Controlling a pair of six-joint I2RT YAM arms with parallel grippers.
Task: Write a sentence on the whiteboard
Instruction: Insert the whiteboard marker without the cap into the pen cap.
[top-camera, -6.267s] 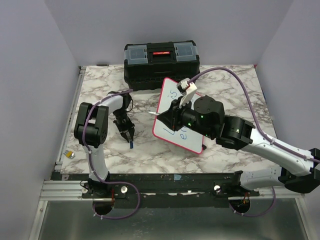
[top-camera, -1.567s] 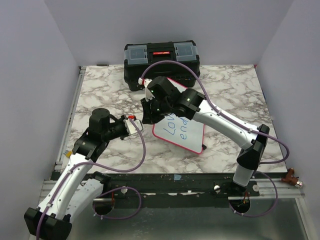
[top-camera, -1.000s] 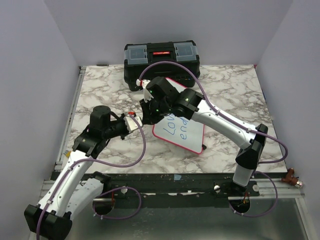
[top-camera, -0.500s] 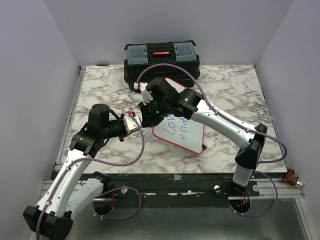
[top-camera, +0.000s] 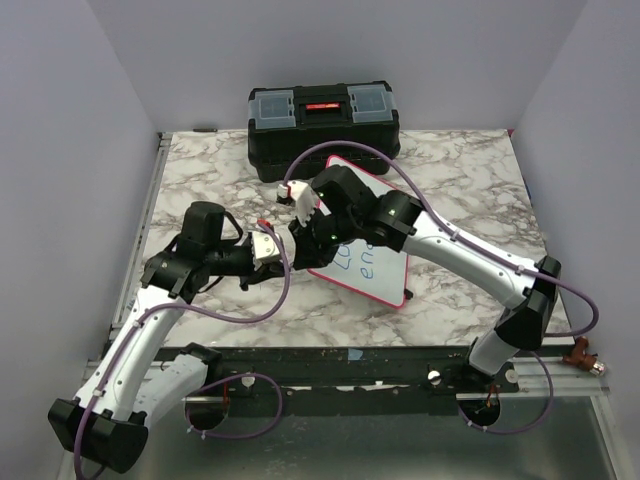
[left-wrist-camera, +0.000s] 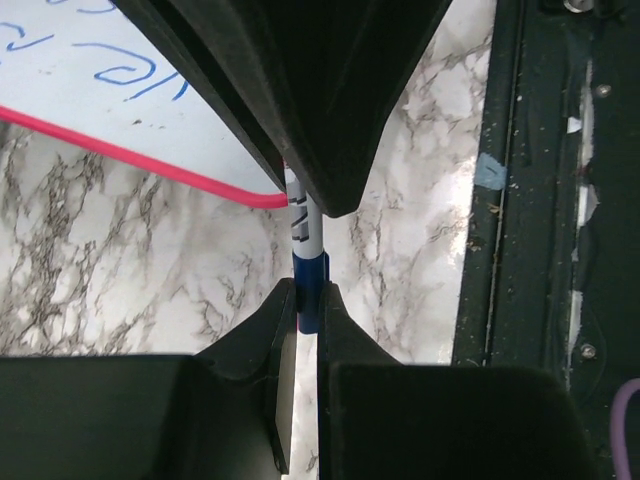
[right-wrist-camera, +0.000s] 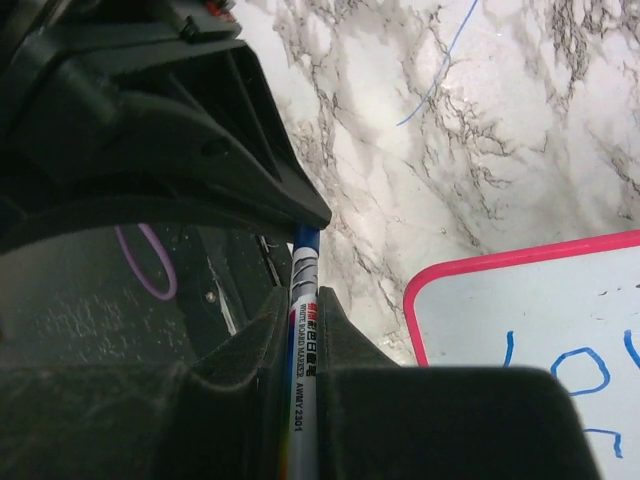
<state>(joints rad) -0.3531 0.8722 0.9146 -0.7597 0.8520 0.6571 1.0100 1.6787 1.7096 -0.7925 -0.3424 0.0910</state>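
Observation:
The whiteboard (top-camera: 385, 275), white with a pink-red frame, lies on the marble table. Part of it is under my right arm. The sentence (top-camera: 362, 262) shows as blue marker words, partly hidden. My two grippers meet tip to tip left of the board, above the table. The right gripper (right-wrist-camera: 303, 300) is shut on the white barrel of a whiteboard marker (right-wrist-camera: 303, 345). The left gripper (left-wrist-camera: 308, 292) is shut on the marker's blue cap (left-wrist-camera: 309, 275), which sits in line on the barrel's end (left-wrist-camera: 303, 225). The board's corner (left-wrist-camera: 150, 160) lies just beyond.
A black toolbox (top-camera: 323, 125) stands at the back, behind the board. A stray blue marker line (right-wrist-camera: 440, 70) crosses the marble left of the board. The table's black front rail (left-wrist-camera: 540, 200) runs close by the left gripper.
The left gripper has moved right with the blue cap and the right gripper has come down toward it. The two now meet at the marker.

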